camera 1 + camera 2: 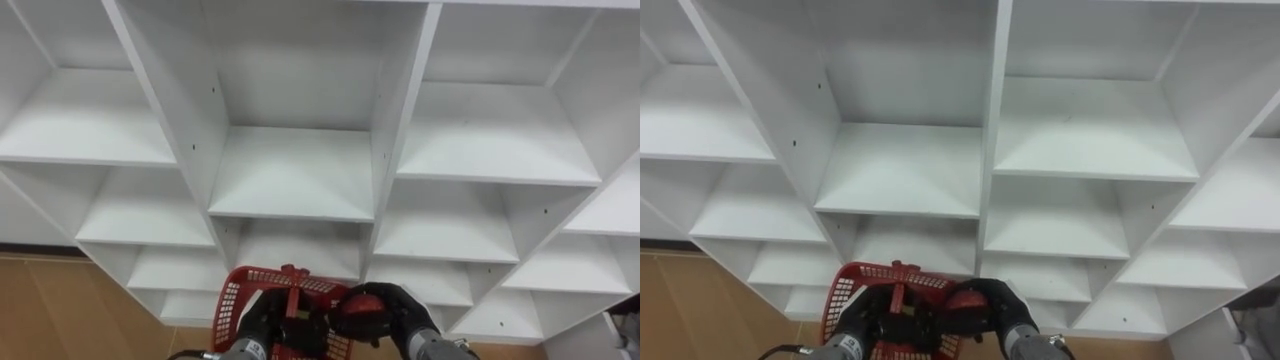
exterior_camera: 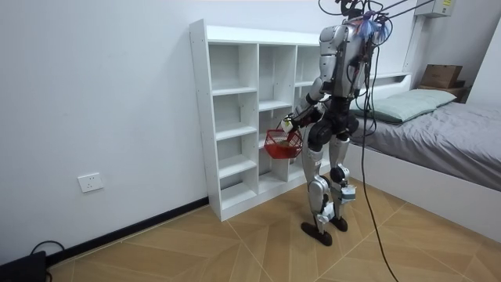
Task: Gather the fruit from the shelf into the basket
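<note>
Low in the eye views a red wire basket hangs before the white closet. My left hand is curled round the basket's handle. My right hand is shut on a round red fruit, held just over the basket's right side. In the room view I stand upright facing the closet, with the basket at hip height in front of me.
The closet's compartments in sight hold nothing. A bed with a cardboard box behind it stands at the room view's right, close behind me. Wooden floor spreads around.
</note>
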